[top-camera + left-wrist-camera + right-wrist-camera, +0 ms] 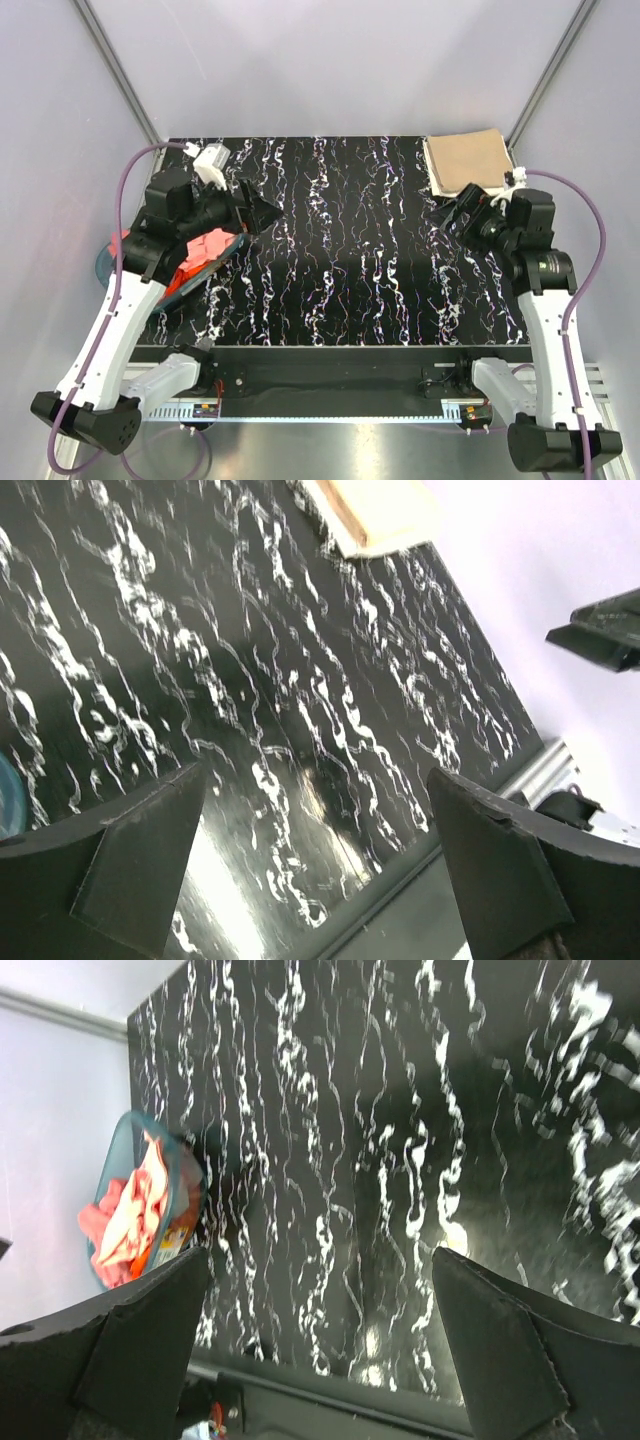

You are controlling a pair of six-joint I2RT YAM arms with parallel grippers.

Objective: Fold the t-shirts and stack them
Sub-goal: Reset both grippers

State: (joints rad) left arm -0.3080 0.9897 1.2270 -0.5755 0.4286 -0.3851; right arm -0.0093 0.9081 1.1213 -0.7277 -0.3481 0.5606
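Found a shallow tan box lying flat at the upper right corner of the black, white-veined tabletop [350,260], just above the right pincer [458,215] in the overhead frame. Found the work at the left edge of that frame: a crumpled heap of red and salmon t-shirts [205,245] in a translucent blue plastic basket [103,262], set at the tabletop's left side. Saw the left pincer [262,212] spread wide with nothing between its fingers, nose turned toward the middle of the frame, with the heap behind it and toward the lower left. Saw the right pincer equally wide and bare, aimed leftward across the tabletop, with the basket small at the left of its own wrist frame. Judged the left arm much the nearer to the heap, with a turn back toward the basket needed before any reach. Could not make out a long axis in the heap: all bunched, no sleeve or hem distinct. Could not count the garments either, with the left arm covering much of the basket from above. Noted a paler strip among the pink in the right wrist frame, colour uncertain. Saw only one corner of the tan box in the left wrist frame, cut off by the top edge.
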